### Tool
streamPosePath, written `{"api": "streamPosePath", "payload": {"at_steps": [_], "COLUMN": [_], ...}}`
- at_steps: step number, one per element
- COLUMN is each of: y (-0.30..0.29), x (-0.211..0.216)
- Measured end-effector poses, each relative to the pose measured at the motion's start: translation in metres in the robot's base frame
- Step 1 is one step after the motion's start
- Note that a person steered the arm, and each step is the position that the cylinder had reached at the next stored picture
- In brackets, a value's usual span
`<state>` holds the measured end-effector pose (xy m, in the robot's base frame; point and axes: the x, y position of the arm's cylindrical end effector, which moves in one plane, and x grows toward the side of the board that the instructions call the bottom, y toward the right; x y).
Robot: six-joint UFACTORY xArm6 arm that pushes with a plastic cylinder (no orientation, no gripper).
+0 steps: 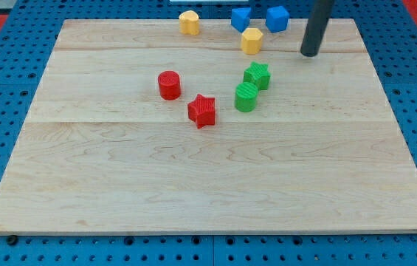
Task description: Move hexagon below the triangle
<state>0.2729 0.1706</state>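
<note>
My tip [310, 53] sits near the view's top right of the wooden board [208, 185], resting on the surface and touching none of the blocks. It is a plain dark rod, so there is nothing on it to spread or press together, and it holds nothing.

Just to the view's left of my tip, a short way off, is the yellow hexagon [252, 41]. Up and left from it, toward the view's top, the blue triangle [240, 18] lies close beside the hexagon, though I cannot tell whether they touch. The blue cube [277, 18] is up and slightly left of my tip, near the board's top edge. Farther left along that edge is a second yellow block [189, 22], its shape unclear from here.

Down and left of my tip are the green star [257, 75] and, just beyond it, the green cylinder [246, 97]. Farther left still sit the red star [201, 111] and the red cylinder [169, 85]. No containers are on the board.
</note>
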Motion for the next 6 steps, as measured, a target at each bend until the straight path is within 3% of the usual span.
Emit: {"api": "streamPosePath", "payload": {"at_steps": [2,4,6], "y": [-0.047,-0.051,-0.096], "x": [-0.033,-0.033,-0.020]}}
